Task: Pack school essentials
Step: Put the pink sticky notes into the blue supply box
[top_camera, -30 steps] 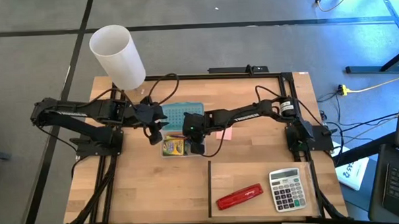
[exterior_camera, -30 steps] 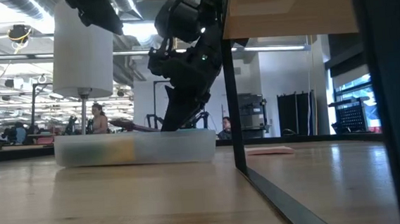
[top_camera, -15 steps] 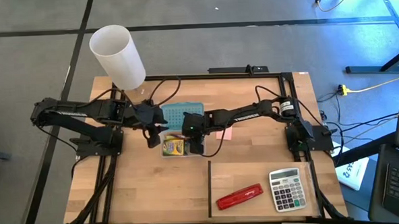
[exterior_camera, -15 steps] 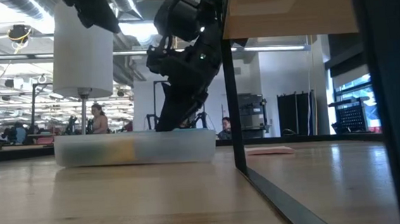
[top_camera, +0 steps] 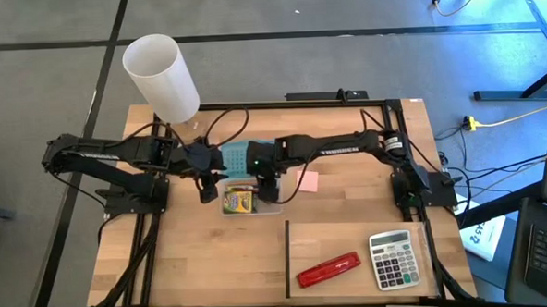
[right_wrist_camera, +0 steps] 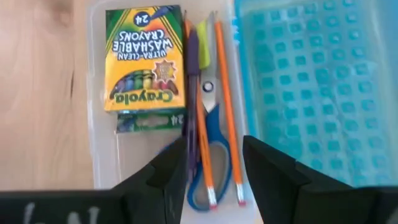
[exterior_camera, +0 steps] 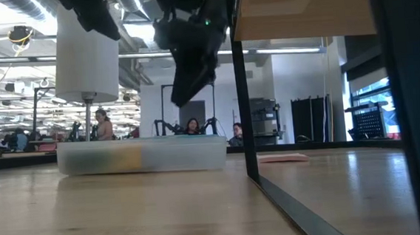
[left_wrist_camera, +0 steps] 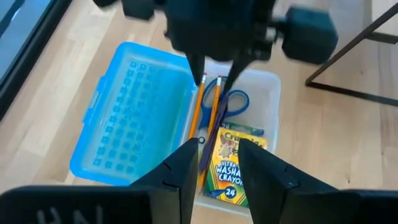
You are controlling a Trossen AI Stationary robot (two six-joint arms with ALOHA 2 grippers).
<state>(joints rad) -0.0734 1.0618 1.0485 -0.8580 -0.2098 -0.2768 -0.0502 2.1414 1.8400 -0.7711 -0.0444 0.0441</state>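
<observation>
A clear box (top_camera: pixel 248 203) stands mid-table, its blue lid (top_camera: pixel 238 158) lying open on the far side. Inside lie the yellow-green crayon box (right_wrist_camera: pixel 144 59), blue-handled scissors (right_wrist_camera: pixel 211 155), two orange pencils (right_wrist_camera: pixel 225 93) and a dark pen (right_wrist_camera: pixel 191 87). The pink sticky-note pad (top_camera: pixel 306 181) lies flat on the table just right of the box. My right gripper (right_wrist_camera: pixel 214 168) hangs open above the box, pointing down, with nothing between its fingers. My left gripper (left_wrist_camera: pixel 217 162) hovers open above the box's left side, holding nothing.
A white cylinder (top_camera: pixel 162 77) stands on a post at the far left. A red stapler (top_camera: pixel 328 270) and a grey calculator (top_camera: pixel 393 259) lie in the near right section, behind a dark frame rail (top_camera: pixel 287 259). Bare wood lies near the front left.
My right gripper has risen out of the clear box and now hangs well above its rim. A thin thing that stuck out over the rim beside its fingers a second ago no longer shows there in the low view. The box has stayed put.
</observation>
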